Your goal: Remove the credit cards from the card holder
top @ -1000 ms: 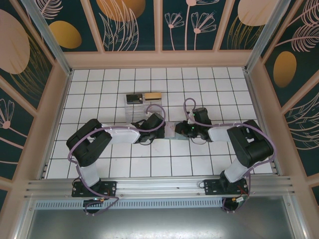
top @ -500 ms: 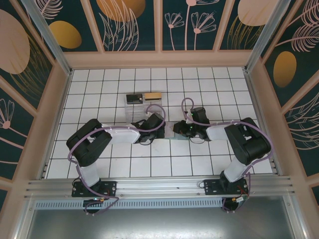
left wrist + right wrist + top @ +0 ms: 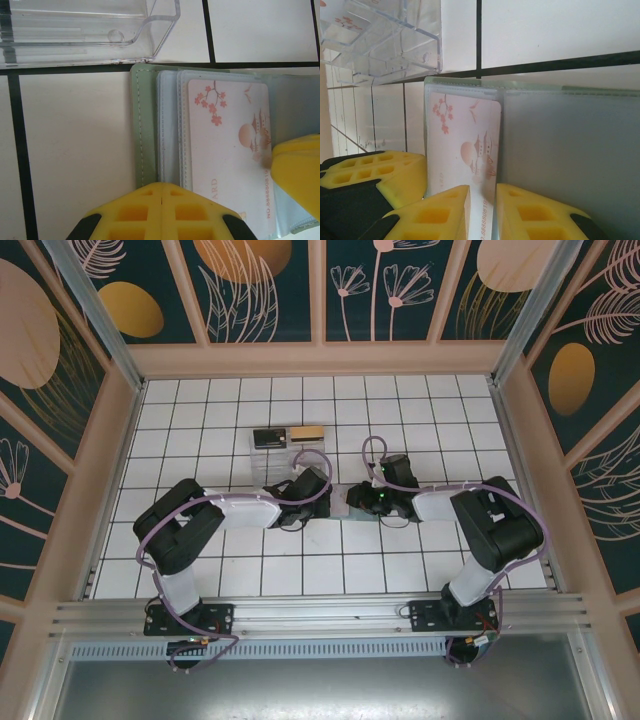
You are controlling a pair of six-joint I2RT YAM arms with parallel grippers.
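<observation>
My left jaws are closed, the yellow pads [image 3: 140,215] meeting with nothing between them, and they sit over the near edge of the card holder's [image 3: 145,130] left panel. The holder lies open and flat on the white tiled counter [image 3: 400,560], its grey-green cover showing as a stitched border around the clear sleeves. In the top view it sits between my two wrists, near the middle of the counter.

My right jaws are partly open over the edge of a credit card [image 3: 462,135]. It is pale, printed with pink blossoms and a small building, and its long edge runs down into the narrow gap between my right pads [image 3: 445,210]. Most of the card lies over the holder's sleeves, beside the middle crease. From my left wrist I see the same card [image 3: 227,150] with one right fingertip [image 3: 300,165] covering its right edge.

A clear plastic box [image 3: 90,30] stands just beyond the holder, close to its far edge. At the box's far end a dark card [image 3: 268,437] and a tan-gold card [image 3: 307,432] lie side by side.
</observation>
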